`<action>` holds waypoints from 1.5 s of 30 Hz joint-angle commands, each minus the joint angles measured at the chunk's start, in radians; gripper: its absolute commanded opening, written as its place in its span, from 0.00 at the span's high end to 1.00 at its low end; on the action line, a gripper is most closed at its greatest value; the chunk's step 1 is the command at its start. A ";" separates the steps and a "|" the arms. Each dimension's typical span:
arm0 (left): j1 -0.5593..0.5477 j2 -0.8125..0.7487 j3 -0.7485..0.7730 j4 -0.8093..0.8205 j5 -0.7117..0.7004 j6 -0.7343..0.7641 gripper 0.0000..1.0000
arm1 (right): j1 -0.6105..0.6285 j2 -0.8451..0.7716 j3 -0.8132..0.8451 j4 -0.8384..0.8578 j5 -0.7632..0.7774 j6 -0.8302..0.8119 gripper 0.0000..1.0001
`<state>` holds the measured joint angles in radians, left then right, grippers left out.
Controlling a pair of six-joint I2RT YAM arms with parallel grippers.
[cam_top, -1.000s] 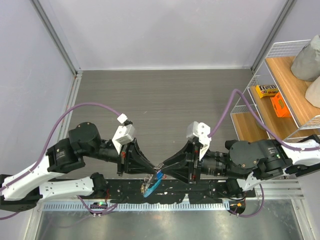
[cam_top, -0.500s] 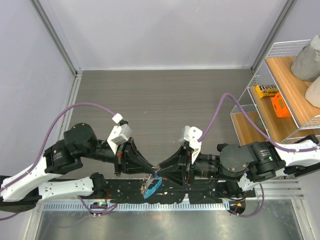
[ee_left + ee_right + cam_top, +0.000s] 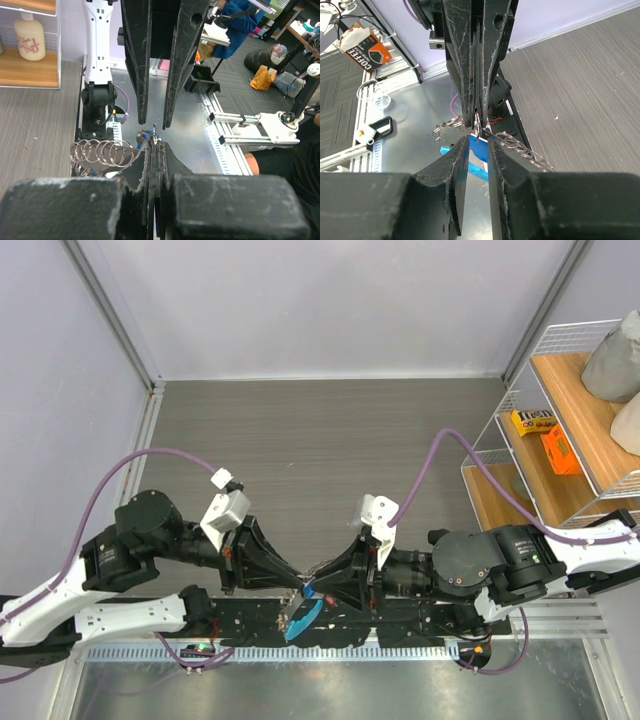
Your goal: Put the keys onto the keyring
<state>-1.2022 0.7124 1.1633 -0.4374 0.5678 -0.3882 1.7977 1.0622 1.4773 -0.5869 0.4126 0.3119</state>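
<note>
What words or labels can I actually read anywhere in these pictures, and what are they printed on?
"COFFEE": on the orange-and-black packet, in the right wrist view.
yellow packet: dark lettering, too blurred to read.
orange box: print too small to read.
bottle: script label, too blurred to read.

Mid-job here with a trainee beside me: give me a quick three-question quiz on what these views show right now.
1. True or false: the right gripper has its jaws pressed fully together.
2. What is the left gripper pinching? A) the keyring B) a sponge C) nothing
3. Fill in: the orange box sits on the ____ at the top view's right edge.
Key: 1 false, a gap shows between the jaws. 2 A. 3 shelf.
</note>
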 commanded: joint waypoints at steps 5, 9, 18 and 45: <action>0.000 -0.014 -0.007 0.123 0.009 -0.018 1.00 | -0.001 0.021 0.043 0.047 -0.011 -0.014 0.73; 0.000 -0.016 -0.007 0.123 0.012 -0.018 1.00 | -0.001 0.027 0.046 0.048 -0.014 -0.017 0.77; 0.000 -0.021 -0.010 0.124 0.010 -0.015 1.00 | -0.001 0.028 0.046 0.050 -0.017 -0.031 0.94; 0.000 -0.060 -0.020 0.132 -0.062 0.000 1.00 | -0.001 -0.054 -0.103 0.153 -0.067 -0.004 0.94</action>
<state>-1.2026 0.6750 1.1374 -0.4011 0.5392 -0.3904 1.7958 1.0378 1.3918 -0.4740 0.3717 0.2951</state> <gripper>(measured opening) 0.036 0.064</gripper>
